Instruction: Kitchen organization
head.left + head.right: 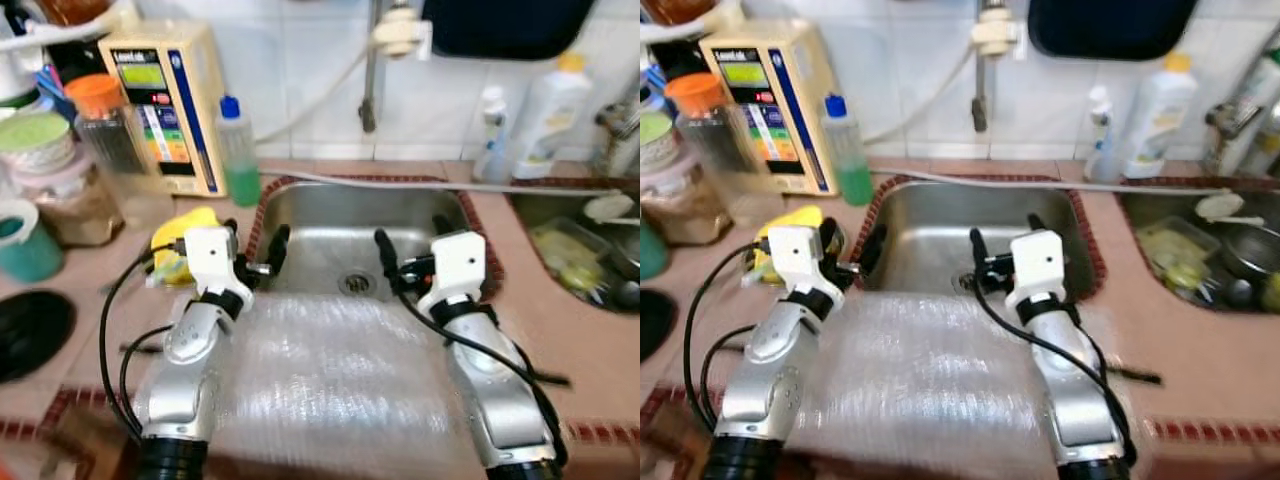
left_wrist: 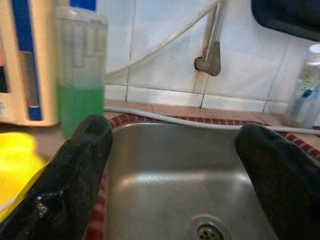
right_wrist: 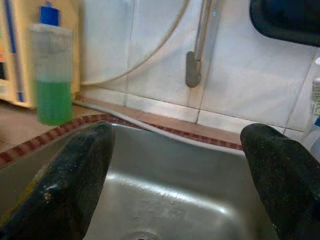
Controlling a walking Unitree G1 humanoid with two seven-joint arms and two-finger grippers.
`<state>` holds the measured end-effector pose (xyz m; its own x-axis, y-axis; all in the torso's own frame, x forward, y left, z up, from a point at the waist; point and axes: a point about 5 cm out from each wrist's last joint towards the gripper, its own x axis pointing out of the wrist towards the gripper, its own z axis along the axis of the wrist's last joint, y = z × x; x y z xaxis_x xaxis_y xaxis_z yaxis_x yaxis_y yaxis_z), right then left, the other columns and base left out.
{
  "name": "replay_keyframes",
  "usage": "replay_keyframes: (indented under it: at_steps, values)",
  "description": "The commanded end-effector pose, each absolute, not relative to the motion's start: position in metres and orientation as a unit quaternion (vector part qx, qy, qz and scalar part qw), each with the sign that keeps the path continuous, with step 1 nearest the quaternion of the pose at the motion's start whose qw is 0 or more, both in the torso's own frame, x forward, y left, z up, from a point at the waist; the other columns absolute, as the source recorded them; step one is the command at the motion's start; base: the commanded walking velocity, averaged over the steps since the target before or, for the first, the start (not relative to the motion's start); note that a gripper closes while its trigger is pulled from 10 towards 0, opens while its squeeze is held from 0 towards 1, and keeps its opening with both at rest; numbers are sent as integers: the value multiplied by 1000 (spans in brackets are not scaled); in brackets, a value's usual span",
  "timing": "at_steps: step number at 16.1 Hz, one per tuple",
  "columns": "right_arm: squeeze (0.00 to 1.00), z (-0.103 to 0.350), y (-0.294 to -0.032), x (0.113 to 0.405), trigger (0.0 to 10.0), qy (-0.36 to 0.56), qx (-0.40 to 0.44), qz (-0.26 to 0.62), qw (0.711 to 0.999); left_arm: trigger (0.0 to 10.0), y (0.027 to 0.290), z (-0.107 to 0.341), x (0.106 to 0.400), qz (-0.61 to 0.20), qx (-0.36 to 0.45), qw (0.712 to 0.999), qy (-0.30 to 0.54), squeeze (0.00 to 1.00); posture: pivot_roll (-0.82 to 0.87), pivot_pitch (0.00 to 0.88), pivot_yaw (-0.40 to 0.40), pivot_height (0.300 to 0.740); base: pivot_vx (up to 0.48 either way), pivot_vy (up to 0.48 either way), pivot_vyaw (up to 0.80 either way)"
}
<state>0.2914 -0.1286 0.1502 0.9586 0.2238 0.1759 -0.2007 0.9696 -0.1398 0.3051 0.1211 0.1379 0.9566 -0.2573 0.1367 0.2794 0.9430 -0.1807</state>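
Stainless-steel sink set in a tan tiled counter, red tile trim around the basin rim; steel dull and streaked, round drain near its front. A sheet of clear bubble wrap lies over the counter's front edge, reaching the basin's front rim. Left gripper hangs at the sink's left rim, fingers spread, holding nothing. Right gripper hangs over the basin's right half, fingers likewise apart and empty. A bottle of green liquid, blue cap, stands at the basin's back left corner, beside a cream appliance. A yellow cloth lies left of the sink. A white bottle stands at the counter's back edge.
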Motion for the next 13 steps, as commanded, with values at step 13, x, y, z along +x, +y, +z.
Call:
replay_keyframes:
  at_steps: [13]
  values:
    - [0,152,-132,290,10000,-99,-62,101,988,10000,116,144,306,-135,-80,986,-63,0,49,0,53,740,0,-37,0]
